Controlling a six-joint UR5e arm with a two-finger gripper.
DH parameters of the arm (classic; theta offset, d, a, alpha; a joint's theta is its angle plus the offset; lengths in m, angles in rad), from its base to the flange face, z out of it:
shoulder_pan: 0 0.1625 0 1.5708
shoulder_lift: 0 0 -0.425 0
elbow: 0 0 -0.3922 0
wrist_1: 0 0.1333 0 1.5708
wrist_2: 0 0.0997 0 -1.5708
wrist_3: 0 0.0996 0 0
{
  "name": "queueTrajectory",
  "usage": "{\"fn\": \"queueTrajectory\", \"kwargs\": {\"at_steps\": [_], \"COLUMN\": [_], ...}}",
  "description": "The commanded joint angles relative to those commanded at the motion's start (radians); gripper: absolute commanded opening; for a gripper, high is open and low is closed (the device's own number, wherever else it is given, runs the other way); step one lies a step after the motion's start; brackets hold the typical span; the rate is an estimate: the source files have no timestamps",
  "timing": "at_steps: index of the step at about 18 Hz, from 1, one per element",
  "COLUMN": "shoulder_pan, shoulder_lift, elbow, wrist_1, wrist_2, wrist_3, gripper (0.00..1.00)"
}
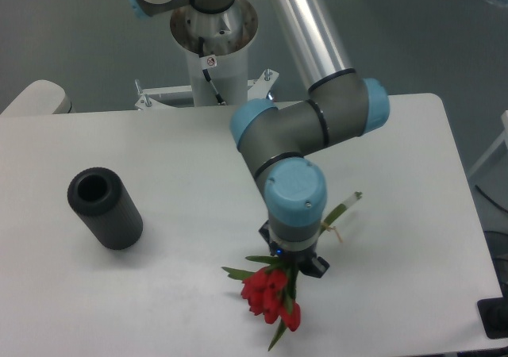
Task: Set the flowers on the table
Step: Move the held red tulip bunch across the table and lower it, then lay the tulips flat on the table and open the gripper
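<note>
Near the front edge of the table (182, 166), a little right of its middle, the gripper (292, 260) points downward with the flowers (270, 296) in its grasp. The jaws themselves are mostly hidden beneath the blue-capped wrist, so their exact opening cannot be read, but they are closed narrowly on the bunch near its tie. The red buds hang out toward the front and slightly left of the gripper, with green leaves spreading to the left and one leaf tip reaching down toward the table's front edge. The pale stem ends stick out behind the wrist, up and to the right. Whether the buds touch the table or hang just above it cannot be told from this view. The front edge lies near the flower heads. To the right of the gripper a broad stretch of white surface runs to the table's right edge. To the left, well apart from the flowers, a dark grey cylinder (105, 209) rests on the table with its hollow opening facing up and back. Behind the arm, the robot's base column (214, 51) rises at the far edge.
</note>
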Motion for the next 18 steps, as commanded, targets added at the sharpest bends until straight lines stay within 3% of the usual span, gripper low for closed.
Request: {"fn": "queueTrajectory", "kwargs": {"at_steps": [4, 8, 11, 13, 15, 18], "shoulder_pan": [-0.037, -0.049, -0.052, -0.052, -0.054, -0.051], "shoulder_lift": [-0.006, -0.012, -0.020, -0.021, -0.020, -0.011], "elbow": [-0.009, -0.018, -0.025, -0.028, -0.041, -0.055], "wrist_1": [0.006, 0.011, 0.014, 0.023, 0.047, 0.072], "wrist_2": [-0.003, -0.003, -0.002, 0.000, 0.006, 0.009], "wrist_3": [-0.103, -0.121, -0.118, -0.114, -0.108, -0.105], "gripper": [0.05, 0.09, 0.29, 0.60, 1.00, 1.00]}}
